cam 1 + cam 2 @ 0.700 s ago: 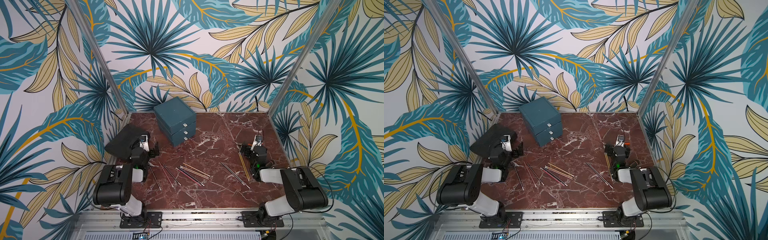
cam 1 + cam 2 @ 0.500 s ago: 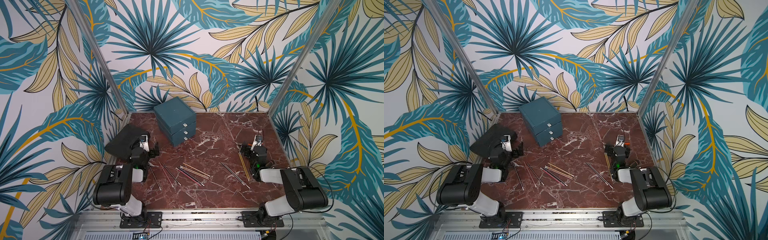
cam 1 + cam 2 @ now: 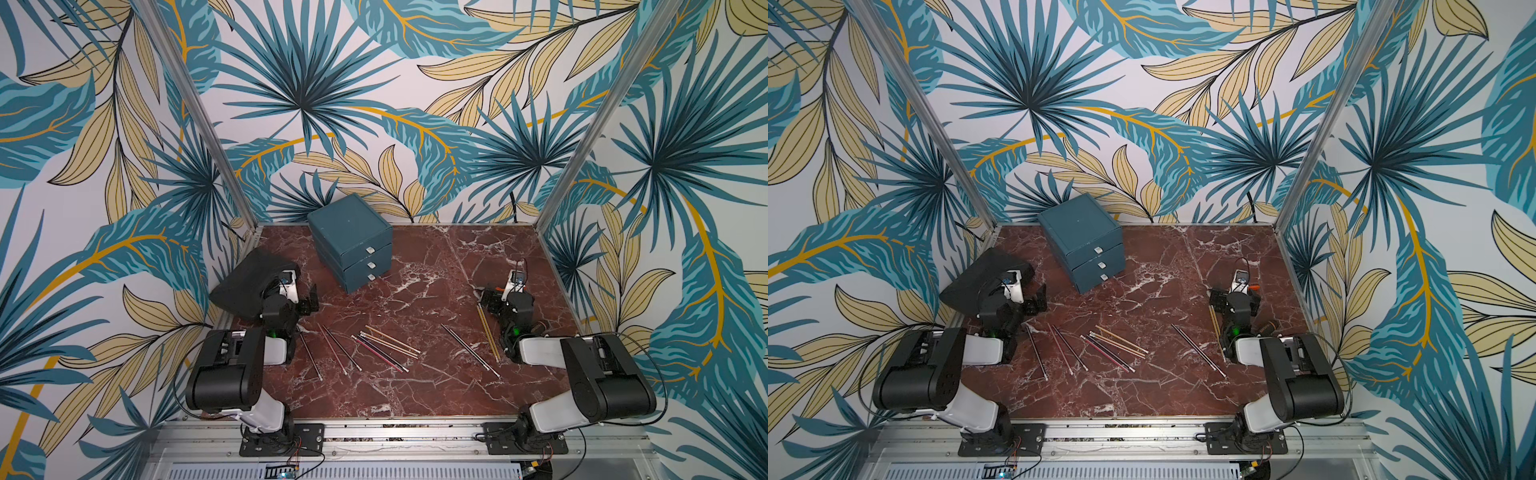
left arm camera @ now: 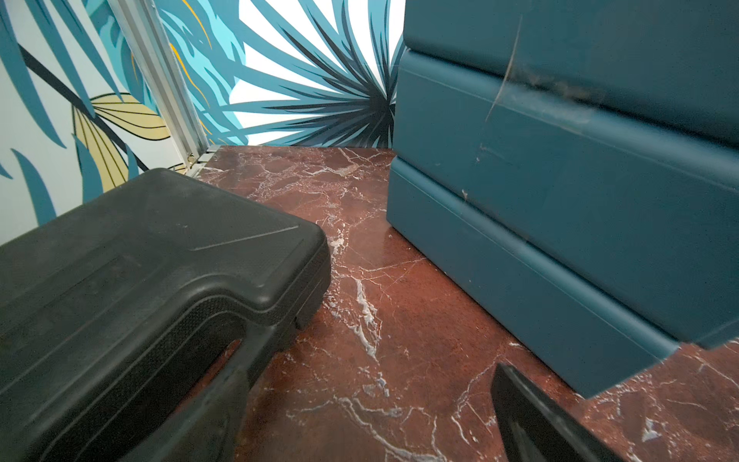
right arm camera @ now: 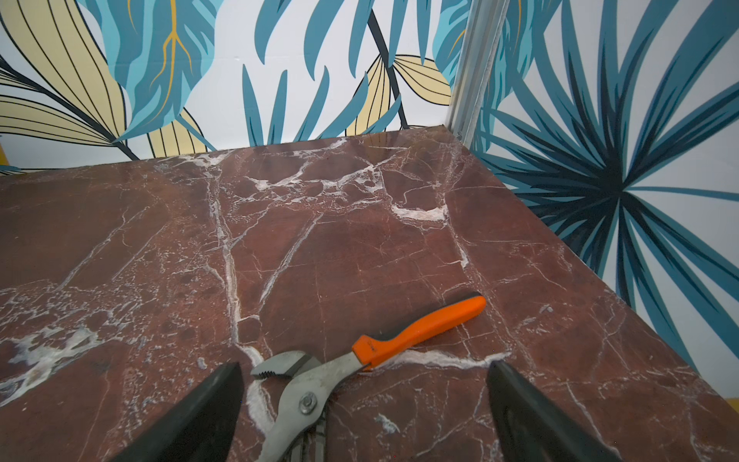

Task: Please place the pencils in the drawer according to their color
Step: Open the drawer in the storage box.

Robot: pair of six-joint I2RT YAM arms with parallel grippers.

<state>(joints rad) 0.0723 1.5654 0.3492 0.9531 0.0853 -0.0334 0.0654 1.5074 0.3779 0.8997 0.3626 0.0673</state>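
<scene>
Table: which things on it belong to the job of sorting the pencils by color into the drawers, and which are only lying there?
Belong to the job:
- pencils, yellow, red and black, all lying loose
- chest of drawers, its three drawers shut

Only lying about:
- black case
- pliers with orange handles
</scene>
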